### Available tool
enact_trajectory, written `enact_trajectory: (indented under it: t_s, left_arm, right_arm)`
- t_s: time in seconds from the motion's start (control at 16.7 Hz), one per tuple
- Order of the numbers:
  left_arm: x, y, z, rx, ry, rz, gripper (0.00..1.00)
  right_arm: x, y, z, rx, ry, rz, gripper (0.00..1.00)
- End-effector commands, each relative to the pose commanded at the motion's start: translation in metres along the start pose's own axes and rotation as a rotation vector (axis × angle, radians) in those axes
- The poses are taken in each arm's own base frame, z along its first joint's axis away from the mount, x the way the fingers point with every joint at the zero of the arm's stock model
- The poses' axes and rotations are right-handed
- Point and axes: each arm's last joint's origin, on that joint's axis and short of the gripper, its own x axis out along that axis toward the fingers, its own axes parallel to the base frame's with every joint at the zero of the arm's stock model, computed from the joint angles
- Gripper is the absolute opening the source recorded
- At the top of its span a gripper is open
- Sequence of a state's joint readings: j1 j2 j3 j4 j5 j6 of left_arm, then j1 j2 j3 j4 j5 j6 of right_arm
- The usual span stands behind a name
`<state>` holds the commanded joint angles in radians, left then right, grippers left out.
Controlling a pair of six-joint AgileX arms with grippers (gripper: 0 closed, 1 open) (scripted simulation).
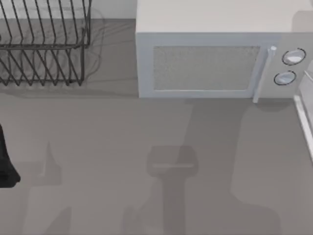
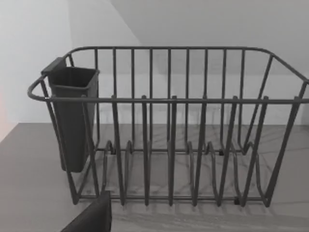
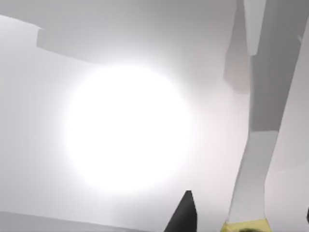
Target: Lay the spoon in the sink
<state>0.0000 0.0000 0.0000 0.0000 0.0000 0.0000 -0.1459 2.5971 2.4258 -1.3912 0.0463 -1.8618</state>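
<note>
Spoon, perhaps: a pale flat strip with a yellow end (image 3: 247, 193) lies just beside the right gripper's (image 3: 186, 215) dark tip in the right wrist view, though I cannot tell for certain. The left arm (image 1: 6, 161) sits at the table's left edge, and the left gripper (image 2: 91, 217) faces a dark wire dish rack (image 2: 169, 145) with a dark plastic cutlery cup (image 2: 72, 116). A white microwave (image 1: 210, 63) stands behind. Either claw's state — wide or narrow — cannot be told.

The dark left arm (image 1: 6, 161) sits at the surface's (image 1: 107, 147) far left edge. A black finger (image 3: 183, 212) of the right tool points upward in its wrist view.
</note>
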Motion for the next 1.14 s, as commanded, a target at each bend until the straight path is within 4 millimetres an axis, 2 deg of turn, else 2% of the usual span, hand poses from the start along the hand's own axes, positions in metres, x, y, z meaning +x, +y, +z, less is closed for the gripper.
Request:
enact_trajectory:
  t_s: [0.78,1.14]
  left_arm:
    - [0.0,0.0,0.0,0.0,0.0,0.0,1.0]
    - [0.0,0.0,0.0,0.0,0.0,0.0,1.0]
  right_arm:
    - [0.0,0.0,0.0,0.0,0.0,0.0,0.98]
    - [0.0,0.0,0.0,0.0,0.0,0.0,1.0]
